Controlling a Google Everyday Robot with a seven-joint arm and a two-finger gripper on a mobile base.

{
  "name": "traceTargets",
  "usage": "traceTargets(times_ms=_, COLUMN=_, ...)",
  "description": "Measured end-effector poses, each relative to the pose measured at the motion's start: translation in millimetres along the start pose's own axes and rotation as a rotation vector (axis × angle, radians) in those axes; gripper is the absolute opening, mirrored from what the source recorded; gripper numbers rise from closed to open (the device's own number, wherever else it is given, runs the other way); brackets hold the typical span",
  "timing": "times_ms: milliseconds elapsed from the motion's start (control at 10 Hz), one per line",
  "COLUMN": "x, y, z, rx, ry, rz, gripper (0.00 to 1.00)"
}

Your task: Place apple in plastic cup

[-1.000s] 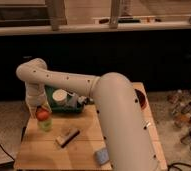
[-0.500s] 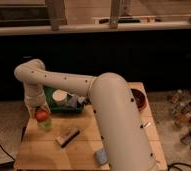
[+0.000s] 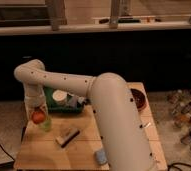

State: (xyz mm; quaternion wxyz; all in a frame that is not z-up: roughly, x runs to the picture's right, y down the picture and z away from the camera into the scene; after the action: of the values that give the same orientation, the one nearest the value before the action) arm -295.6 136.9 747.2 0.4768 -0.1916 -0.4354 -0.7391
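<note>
Now still, the gripper (image 3: 36, 106) at the left edge of the table (image 3: 81, 150) has brought the apple (image 3: 38, 116), which it seems to have let go, just over the cup (image 3: 45, 125). Placing has reached the release, with the gripper now open. Well right, the block (image 3: 67, 136) lies unmoved.

Gripper (image 3: 35, 106): at the left edge of the pale wooden surface (image 3: 81, 150), just above the small red-orange apple (image 3: 38, 116) and the pale green translucent plastic cup (image 3: 45, 125).
Obstacles: green rectangular tray (image 3: 51, 102) just behind; dark rectangular block (image 3: 67, 136) near, front right; thick cream robot arm (image 3: 111, 115) across the centre.
Free room: front-left corner.
</note>
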Motion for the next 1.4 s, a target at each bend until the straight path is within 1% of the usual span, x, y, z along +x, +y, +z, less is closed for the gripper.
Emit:
traceTargets(times_ms=700, x=0.5, y=2.0, z=-1.1, rx=-0.004, ry=-0.009, rz=-0.01, gripper=0.8)
traceTargets(times_ms=1400, x=1.4, y=5.1, z=-6.7, rx=-0.02, ry=0.0, rz=-0.036, gripper=0.8)
